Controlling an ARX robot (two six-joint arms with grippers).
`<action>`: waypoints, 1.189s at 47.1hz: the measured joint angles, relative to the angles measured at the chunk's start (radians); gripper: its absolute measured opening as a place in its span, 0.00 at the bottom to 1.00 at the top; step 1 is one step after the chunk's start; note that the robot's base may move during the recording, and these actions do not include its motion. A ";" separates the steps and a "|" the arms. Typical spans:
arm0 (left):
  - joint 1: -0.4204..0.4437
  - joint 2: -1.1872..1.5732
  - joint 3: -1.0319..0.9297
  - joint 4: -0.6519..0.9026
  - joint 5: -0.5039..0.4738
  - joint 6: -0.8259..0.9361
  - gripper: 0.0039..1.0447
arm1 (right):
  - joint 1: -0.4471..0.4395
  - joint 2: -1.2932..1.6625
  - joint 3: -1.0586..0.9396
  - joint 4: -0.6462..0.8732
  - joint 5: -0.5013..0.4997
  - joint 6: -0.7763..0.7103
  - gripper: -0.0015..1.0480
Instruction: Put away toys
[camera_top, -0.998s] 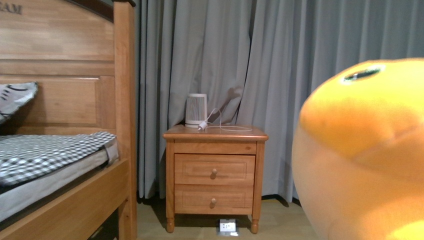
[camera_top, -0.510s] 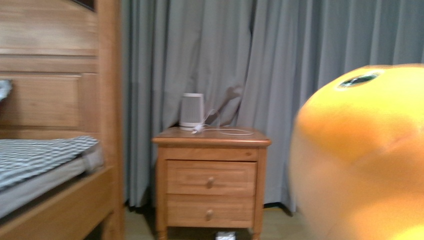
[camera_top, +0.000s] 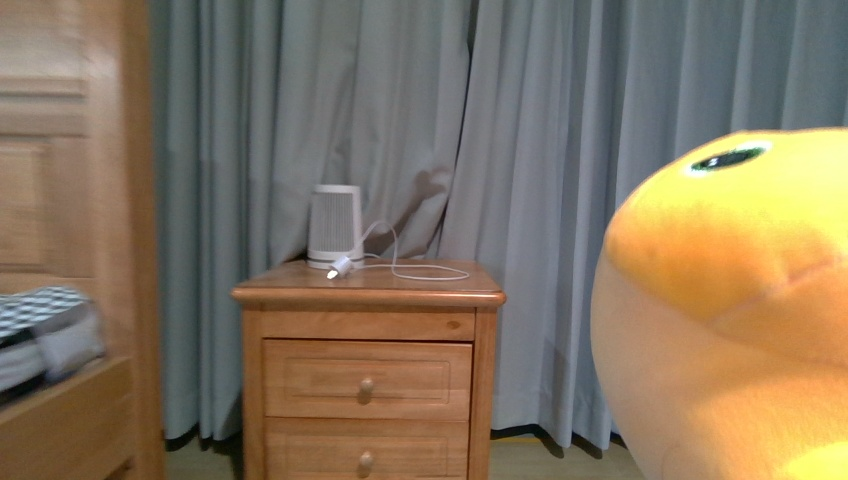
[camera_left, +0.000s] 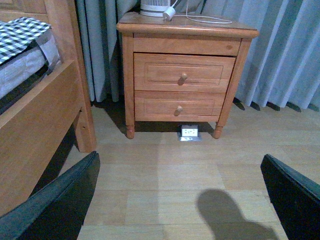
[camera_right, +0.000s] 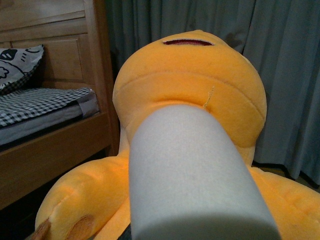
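The toy, a rounded orange-yellow plush animal (camera_top: 730, 320) with a small dark glossy eye (camera_top: 728, 158), fills the right side of the front view, held up in the air. In the right wrist view the plush animal (camera_right: 190, 80) sits very close, a pinkish paw pad (camera_right: 80, 229) showing low down. My right gripper is shut on it, its fingers hidden behind a pale grey padded roll (camera_right: 195, 170). My left gripper (camera_left: 180, 200) is open over the wooden floor (camera_left: 165, 175), black fingers (camera_left: 55, 200) wide apart and nothing between them.
A wooden nightstand (camera_top: 365, 380) with two drawers stands before grey curtains (camera_top: 560, 150). A white cylindrical device (camera_top: 335, 225) with a cable stands on it. A wooden bed frame (camera_left: 35, 115) with a checked mattress (camera_left: 20, 35) is on the left. A small white box (camera_left: 189, 132) lies under the nightstand.
In the front view the nightstand and bed have slid left and grown larger, and most of the bed has left the picture. The plush animal stays at the right, still held.
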 joint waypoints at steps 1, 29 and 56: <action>0.000 0.000 0.000 0.000 0.000 0.000 0.94 | 0.000 0.000 0.000 0.000 0.000 0.000 0.11; 0.001 0.001 0.000 0.000 0.000 0.000 0.94 | 0.000 -0.002 0.000 0.000 0.000 0.000 0.11; 0.001 0.000 0.000 0.000 0.000 0.000 0.94 | 0.000 0.000 0.000 0.000 -0.003 0.000 0.11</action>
